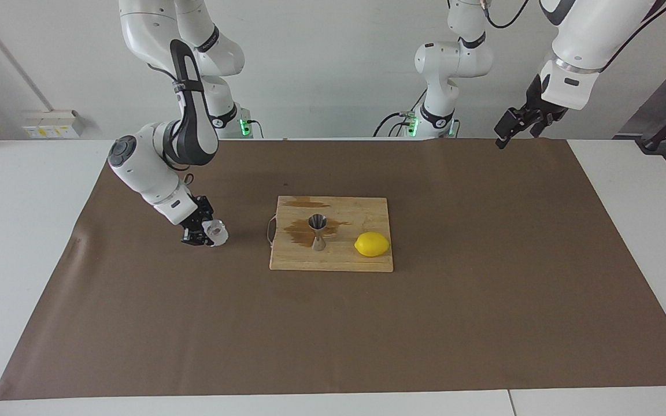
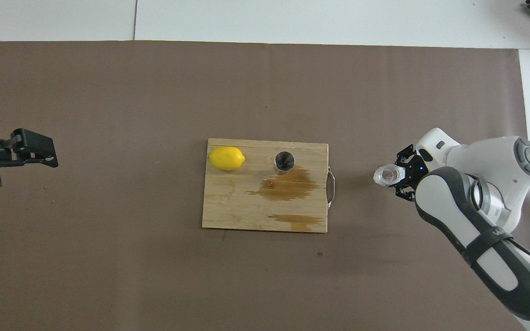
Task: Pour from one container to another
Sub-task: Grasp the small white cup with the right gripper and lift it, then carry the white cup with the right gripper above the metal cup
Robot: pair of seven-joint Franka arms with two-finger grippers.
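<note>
R gripper [image 1: 204,236] grips cup [image 1: 216,231], mouth up, upright.

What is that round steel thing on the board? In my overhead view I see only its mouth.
Observer: A jigger: two steel cones joined at a narrow waist, standing upright on the board.
Operator: And the black tool at the edge of my picture, is it down on the brown mat?
Observer: No. The left tool hangs high in the air over the left arm's end of the mat; that arm is still drawing back.
Operator: Is the cup up high too?
Observer: No. The right tool grips the cup low, right at the mat; I cannot tell whether it touches.
</note>
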